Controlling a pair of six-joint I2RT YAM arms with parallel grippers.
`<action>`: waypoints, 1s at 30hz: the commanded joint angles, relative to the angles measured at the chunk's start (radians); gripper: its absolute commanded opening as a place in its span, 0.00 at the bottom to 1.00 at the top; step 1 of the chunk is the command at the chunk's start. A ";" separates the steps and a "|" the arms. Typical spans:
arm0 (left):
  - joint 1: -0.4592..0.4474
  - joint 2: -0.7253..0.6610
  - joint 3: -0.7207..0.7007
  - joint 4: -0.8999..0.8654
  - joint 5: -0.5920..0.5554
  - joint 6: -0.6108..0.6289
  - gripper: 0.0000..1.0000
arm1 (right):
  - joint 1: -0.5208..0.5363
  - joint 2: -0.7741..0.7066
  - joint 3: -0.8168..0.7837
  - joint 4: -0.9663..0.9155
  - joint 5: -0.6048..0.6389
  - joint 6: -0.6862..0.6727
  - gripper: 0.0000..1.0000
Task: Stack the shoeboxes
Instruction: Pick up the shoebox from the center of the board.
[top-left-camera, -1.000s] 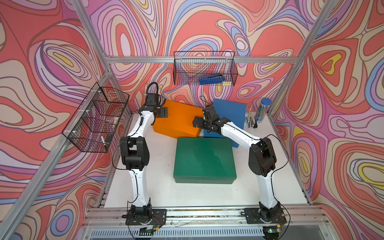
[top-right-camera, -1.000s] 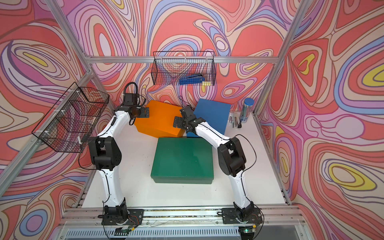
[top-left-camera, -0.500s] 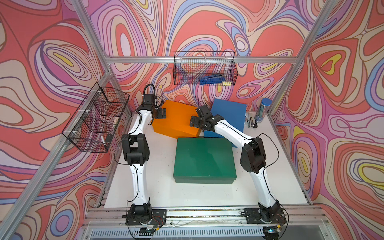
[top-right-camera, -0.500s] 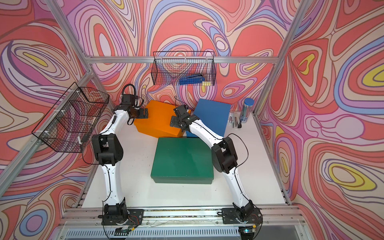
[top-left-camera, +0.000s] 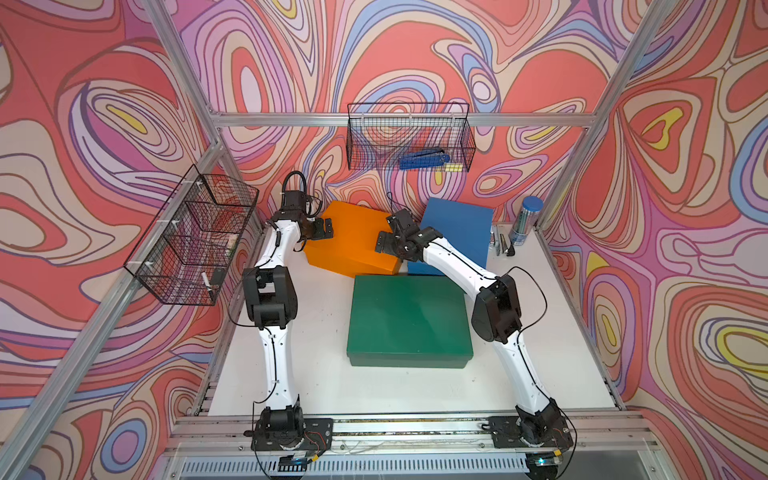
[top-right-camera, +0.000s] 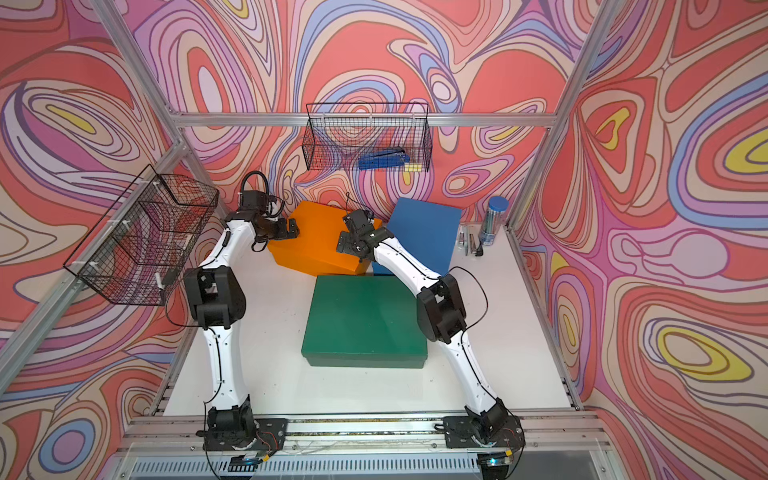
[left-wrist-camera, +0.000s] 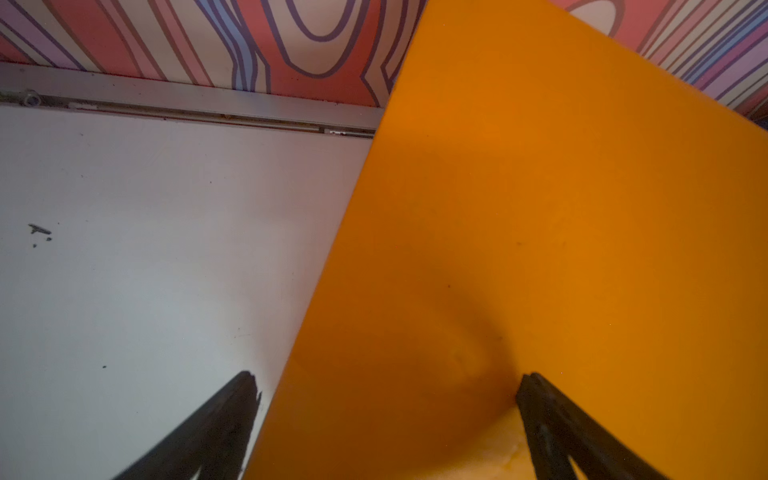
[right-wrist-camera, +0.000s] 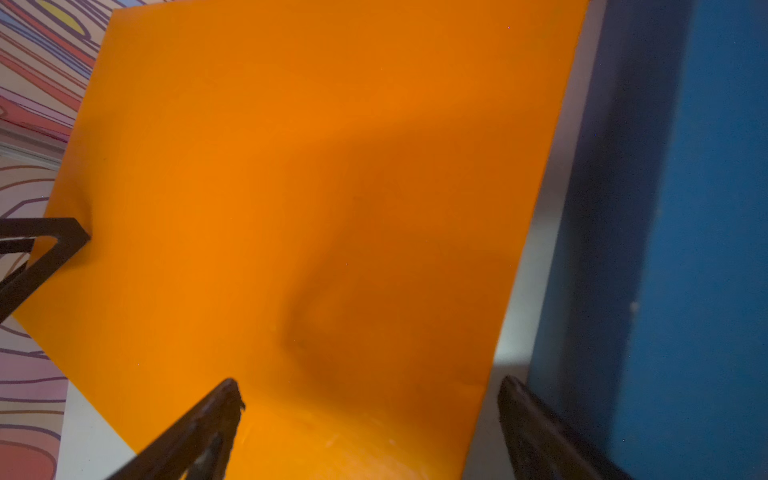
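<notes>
Right pincer (right-wrist-camera: 369, 384) shifted over orange shoebox (top-left-camera: 353, 237); it and left pincer (left-wrist-camera: 388, 376) gape, apparently straddling edges.

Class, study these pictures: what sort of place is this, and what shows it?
Probably a robot test cell in a lab: an aluminium frame encloses a white table, two robot arms are bolted to a rail at its front edge, and swirl-printed panels wall it in.
</notes>
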 joint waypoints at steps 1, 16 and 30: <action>0.009 -0.034 -0.064 -0.053 0.029 -0.014 1.00 | -0.006 0.036 0.015 0.002 -0.050 0.003 0.98; 0.046 -0.205 -0.312 0.025 0.000 -0.061 1.00 | -0.017 0.157 0.182 -0.042 -0.159 -0.012 0.98; 0.045 -0.178 -0.281 0.000 0.153 -0.119 1.00 | 0.000 0.183 0.186 0.055 -0.236 -0.010 0.95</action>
